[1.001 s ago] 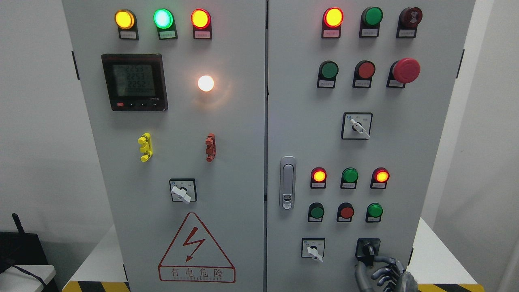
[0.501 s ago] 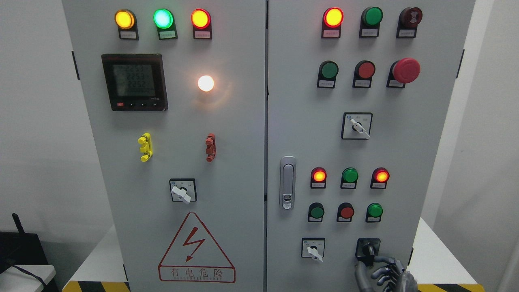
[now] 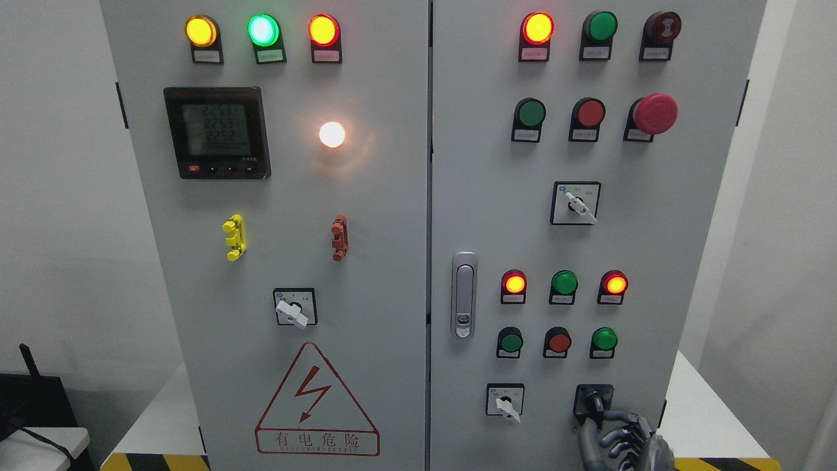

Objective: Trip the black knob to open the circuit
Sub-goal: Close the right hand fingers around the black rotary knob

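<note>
1. Head view: the black knob [image 3: 594,401] is sitting on its black square plate at the lower right of the right-hand cabinet door [image 3: 471,216], well below the silver door latch [image 3: 464,294] and off to its right, just right of the white-handled selector switch [image 3: 505,401] on the bottom row.

2. The right hand [image 3: 621,441] is coming up from the bottom edge, directly under the knob. Its fingers [image 3: 618,428] are curling toward the panel, the thumb rising beside the plate's lower left corner and the top finger lying against the knob's lower right side. It looks like touching contact, not a closed grip; whether the knob is really pinched I cannot tell.

3. The left hand is not showing anywhere.

4. Handling, as a judgement: the knob is looking like rigid moulded plastic fixed on a shaft, so it is not going to lift or bend, only rotate, probably with a stiff spring snap. Its surface is looking smooth, so slipping is the risk.

5. The best hold is probably across the raised bar of the knob, thumb on one flank and fingers on the other, squeezing before twisting.

6. Two indicator lamps to the right of the latch are glowing red, which suggests the circuit is not yet tripped.
</note>
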